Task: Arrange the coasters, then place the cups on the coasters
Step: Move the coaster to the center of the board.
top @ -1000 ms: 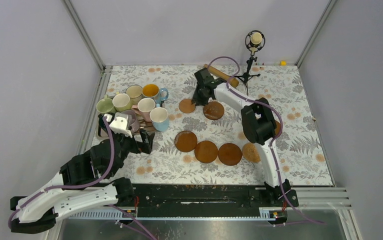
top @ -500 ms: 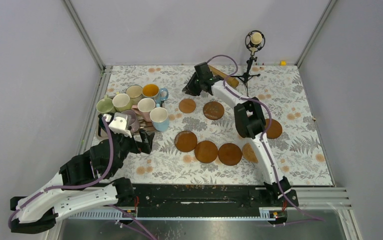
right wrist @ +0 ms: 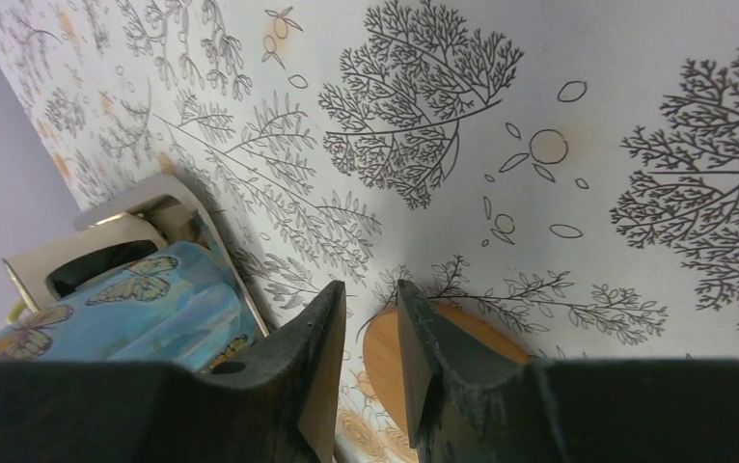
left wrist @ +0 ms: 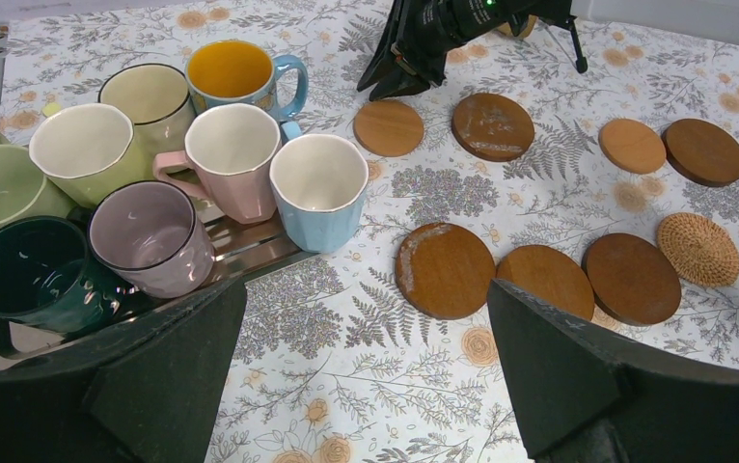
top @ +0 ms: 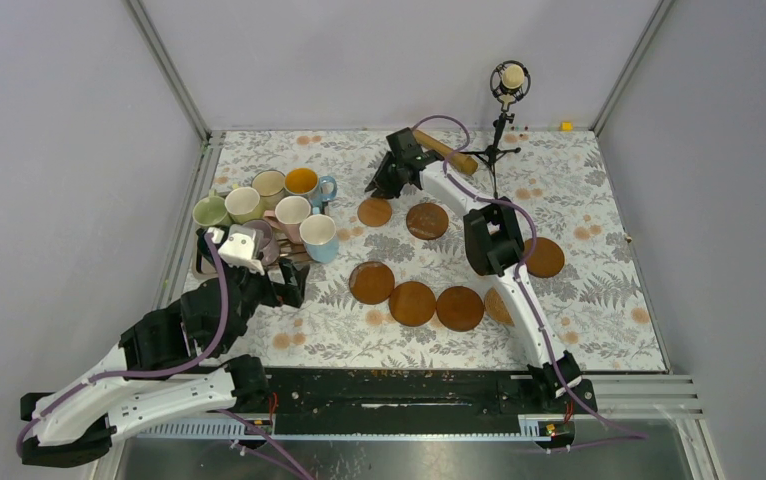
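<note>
Now the partly open right claw (left wrist: 382,90) hangs just beside a small tan coaster (left wrist: 389,127)

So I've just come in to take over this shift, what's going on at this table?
The coasters are being laid out for the mugs. The right gripper, partly open and empty, is beside a small tan coaster at the far side. The left gripper hangs open near the mugs, which are bunched at the left. Eight coasters lie spread over the table; none has a mug on it yet.
</note>
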`<state>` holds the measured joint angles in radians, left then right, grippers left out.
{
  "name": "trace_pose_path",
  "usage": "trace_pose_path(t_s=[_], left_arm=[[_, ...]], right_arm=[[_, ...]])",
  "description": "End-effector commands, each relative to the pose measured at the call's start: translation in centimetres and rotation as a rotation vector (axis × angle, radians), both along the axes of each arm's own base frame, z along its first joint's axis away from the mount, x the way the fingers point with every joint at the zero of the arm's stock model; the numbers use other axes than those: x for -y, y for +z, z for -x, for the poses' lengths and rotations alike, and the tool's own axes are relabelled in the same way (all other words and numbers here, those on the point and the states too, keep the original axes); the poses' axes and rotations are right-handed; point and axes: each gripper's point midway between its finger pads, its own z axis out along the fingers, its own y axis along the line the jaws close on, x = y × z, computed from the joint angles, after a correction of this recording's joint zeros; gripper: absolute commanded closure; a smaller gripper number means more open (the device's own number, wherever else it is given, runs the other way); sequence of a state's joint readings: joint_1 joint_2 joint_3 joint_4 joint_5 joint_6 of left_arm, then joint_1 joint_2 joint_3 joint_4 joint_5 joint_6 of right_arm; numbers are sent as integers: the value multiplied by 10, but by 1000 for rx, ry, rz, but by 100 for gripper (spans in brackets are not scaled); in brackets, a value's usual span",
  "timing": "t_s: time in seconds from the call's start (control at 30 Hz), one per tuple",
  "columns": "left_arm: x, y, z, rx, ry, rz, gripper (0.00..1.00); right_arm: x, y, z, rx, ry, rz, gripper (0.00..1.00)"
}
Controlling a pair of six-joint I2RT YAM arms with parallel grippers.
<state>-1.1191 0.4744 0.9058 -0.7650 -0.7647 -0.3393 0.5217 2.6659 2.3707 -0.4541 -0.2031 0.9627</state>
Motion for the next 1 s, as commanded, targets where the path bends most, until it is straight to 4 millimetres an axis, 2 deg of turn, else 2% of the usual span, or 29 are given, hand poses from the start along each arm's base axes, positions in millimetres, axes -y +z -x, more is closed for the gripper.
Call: trace_pose_path(t_s=[0.0, 0.37, 0.6, 0.73, 0.83, 0.97], left_arm=[[2, 5, -6, 20, 26, 2, 2], [1, 4, -7, 21, 33, 0, 2], [1, 5, -6, 22, 34, 5, 2], [0, 5, -6, 24, 36, 6, 2], [0, 5, -6, 24, 37, 5, 2], [0, 5, -6, 23, 36, 6, 2]], right_arm=[[-3, 6, 19, -19, 97, 21, 66], [10, 10, 61, -49, 291, 77, 66], [29, 17, 86, -52, 350, 149, 66], [40, 26, 94, -36, 357, 179, 66], [39, 32, 98, -27, 364, 158, 66], [38, 42, 90, 19, 343, 158, 66]])
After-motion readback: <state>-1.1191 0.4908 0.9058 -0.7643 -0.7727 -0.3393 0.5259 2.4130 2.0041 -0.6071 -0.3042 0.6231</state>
